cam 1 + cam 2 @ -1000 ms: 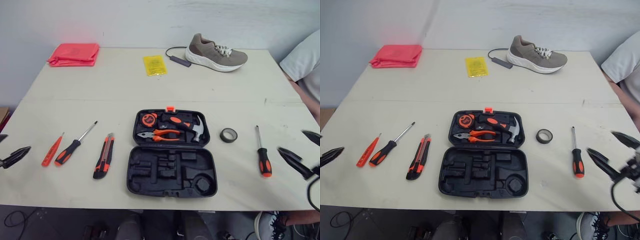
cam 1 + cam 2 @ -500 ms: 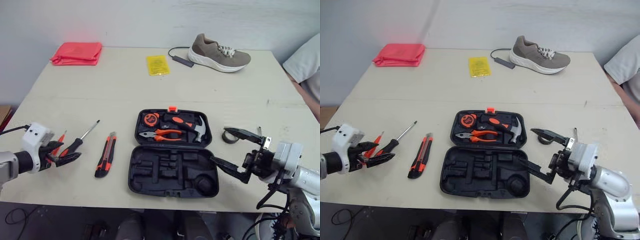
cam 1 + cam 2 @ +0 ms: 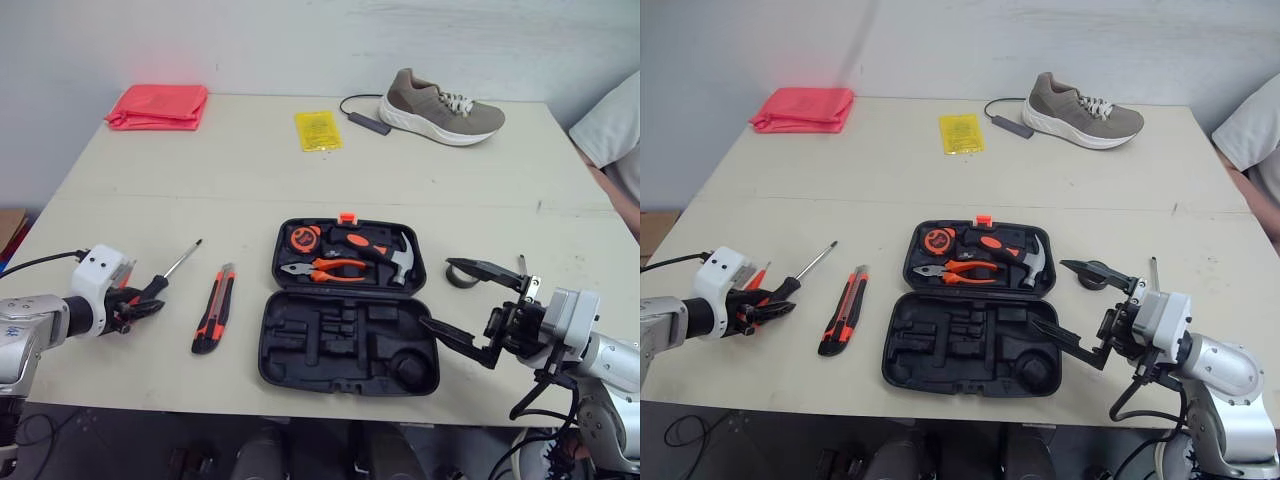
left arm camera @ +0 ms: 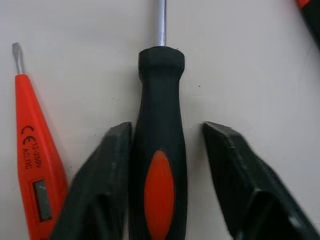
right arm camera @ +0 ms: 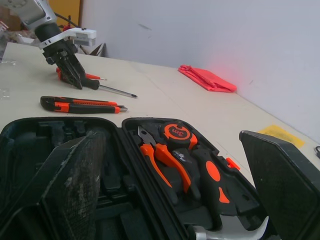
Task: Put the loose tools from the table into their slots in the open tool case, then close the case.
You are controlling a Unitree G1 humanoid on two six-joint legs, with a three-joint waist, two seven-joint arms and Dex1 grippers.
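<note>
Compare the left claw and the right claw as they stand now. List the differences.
The left claw sits low on the table, straddling the handle of the black-and-orange screwdriver. The right claw hangs by the right side of the tool case with nothing between its fingers. The left claw's gap is narrow, with one finger at the handle and the other just clear; the right claw is spread wide. Both are open, and neither grips anything.

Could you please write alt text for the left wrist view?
The left gripper has its jaws open around the black-and-orange handle of a screwdriver lying on the pale table. An orange voltage tester lies just beside it.
</note>
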